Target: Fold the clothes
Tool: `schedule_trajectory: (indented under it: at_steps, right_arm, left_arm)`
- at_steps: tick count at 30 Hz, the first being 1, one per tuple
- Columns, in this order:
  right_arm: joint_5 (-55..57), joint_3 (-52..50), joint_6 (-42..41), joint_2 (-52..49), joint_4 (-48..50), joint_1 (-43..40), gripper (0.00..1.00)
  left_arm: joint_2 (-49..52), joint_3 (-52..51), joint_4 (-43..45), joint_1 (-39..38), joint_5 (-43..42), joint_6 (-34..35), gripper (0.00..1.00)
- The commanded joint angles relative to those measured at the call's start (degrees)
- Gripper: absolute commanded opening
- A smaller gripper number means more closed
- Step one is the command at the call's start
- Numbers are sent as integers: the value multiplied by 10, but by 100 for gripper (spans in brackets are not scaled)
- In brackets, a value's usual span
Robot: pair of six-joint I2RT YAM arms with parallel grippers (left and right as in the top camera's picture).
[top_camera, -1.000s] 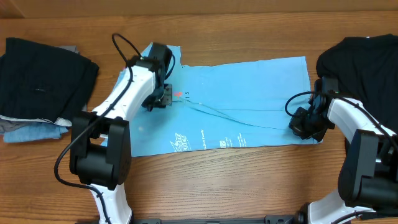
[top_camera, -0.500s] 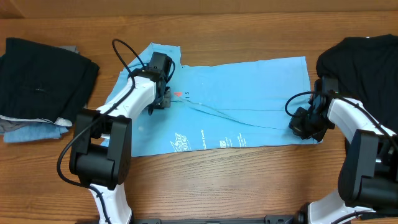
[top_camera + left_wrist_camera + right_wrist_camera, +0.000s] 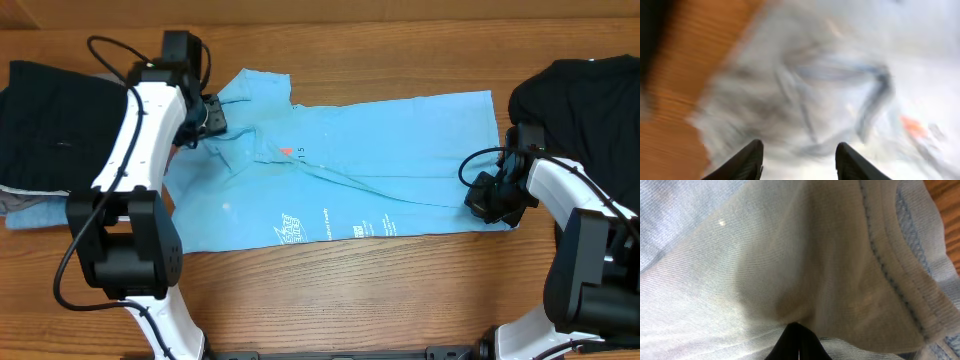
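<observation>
The T-shirt [image 3: 400,150] lies across the middle of the tabletop [image 3: 350,300] as a long band, the lettering [image 3: 325,228] along its near edge and the red mark [image 3: 288,152] toward the left. It looks folded over once lengthwise, with a slanting crease running through it. I judge the job as early to midway: a sleeve [image 3: 255,85] sticks out at the far left corner, the cloth near it is rumpled, and the crosswise folds are not yet made.

The left fingers [image 3: 208,113] hang over that rumpled corner, spread apart with nothing between them. The right fingers [image 3: 490,203] are closed on the near right corner of the T-shirt, inward of its hem.

Only the overhead view gives the layout: the black shirt [image 3: 585,95] on the right, just beyond the T-shirt's right edge, and the pile [image 3: 60,130] of folded garments at the far left. The left wrist view is smeared, yet it shows the empty gap between the fingers, wrinkled cloth below and bare wood to one side. The right wrist view shows the stitched hem off to the right of the closed tips, which the overhead view hides under the arm
</observation>
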State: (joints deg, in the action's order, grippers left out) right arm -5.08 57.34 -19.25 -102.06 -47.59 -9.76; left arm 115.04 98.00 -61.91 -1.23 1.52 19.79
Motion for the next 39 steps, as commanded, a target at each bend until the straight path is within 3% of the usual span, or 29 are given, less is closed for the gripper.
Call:
schedule_trajectory:
  at_steps: [1,7,10,14,16,20,23,27,35,39]
  right_arm:
    - [34,13,-3,-31,24,-10,4]
    - [-43,61,23,-31,82,-10,10]
    - [-95,118,62,-31,6,-10,13]
    - [-9,156,22,-31,-133,-12,13]
    - [26,147,21,-31,-147,-12,14]
    - [43,100,12,-31,-62,-12,13]
    - [38,42,17,-31,43,-12,8]
    - [38,-8,16,-32,92,-13,4]
    - [38,-27,-31,-32,-102,-13,5]
    - [47,-18,-33,-32,-113,-13,6]
  left_arm:
    - [-9,-10,-57,-12,-151,18,51]
    - [-9,-140,-47,-35,-125,7,48]
    - [-9,-191,-38,-35,-124,-5,44]
    - [-9,-221,-41,-35,-79,-5,46]
    - [-9,-224,-40,-35,-67,-5,46]
    - [-10,-224,-31,-35,-60,-5,48]
    - [-10,-224,-21,-35,-63,-14,56]
    - [-10,-223,-21,-33,-82,-31,60]
    - [-12,-209,-21,-33,-36,-35,63]
    - [-12,-209,-24,-33,19,-35,65]
